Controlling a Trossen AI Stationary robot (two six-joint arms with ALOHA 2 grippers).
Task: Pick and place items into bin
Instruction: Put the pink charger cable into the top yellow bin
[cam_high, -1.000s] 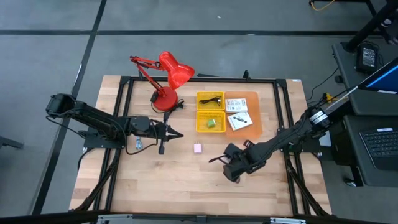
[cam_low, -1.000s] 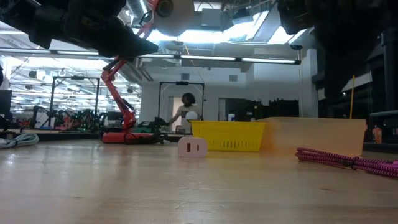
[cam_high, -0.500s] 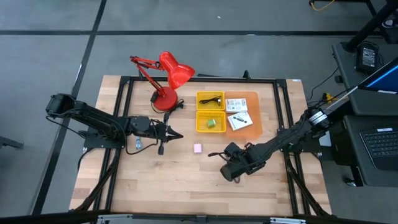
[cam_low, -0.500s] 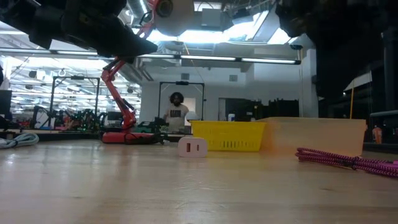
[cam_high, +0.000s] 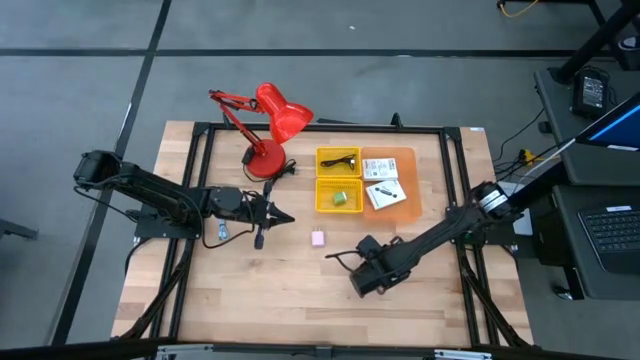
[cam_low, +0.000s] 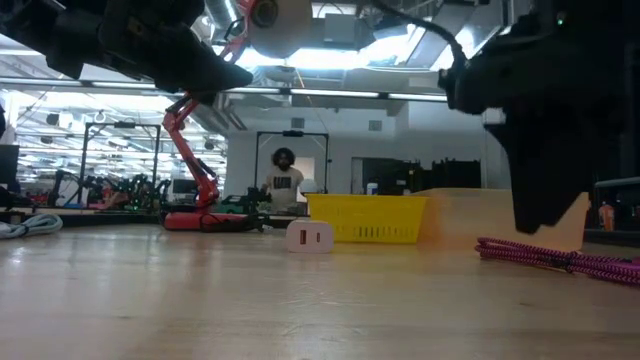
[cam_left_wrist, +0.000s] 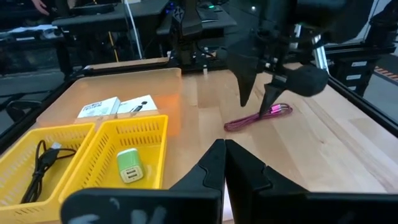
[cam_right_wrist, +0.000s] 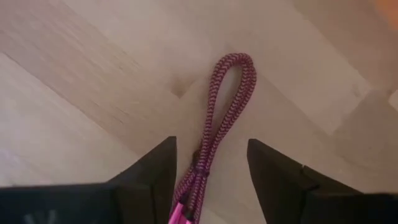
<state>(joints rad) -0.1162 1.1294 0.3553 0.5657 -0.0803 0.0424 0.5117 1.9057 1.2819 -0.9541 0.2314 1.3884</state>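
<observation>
Hovering w/ fingers apart, the right gripper is straddling the maroon cord lying on the table near the orange tray, left gripper pinched together and idling, risking the thin braid slipping out.

A maroon cord, braided and folded into a long loop, lies flat on the tabletop, right of centre. A tiny pink block stands near the middle. Farther back, a black cord and a small green piece lie in yellow bins; white printed packets rest on an orange tray just right of them.
</observation>
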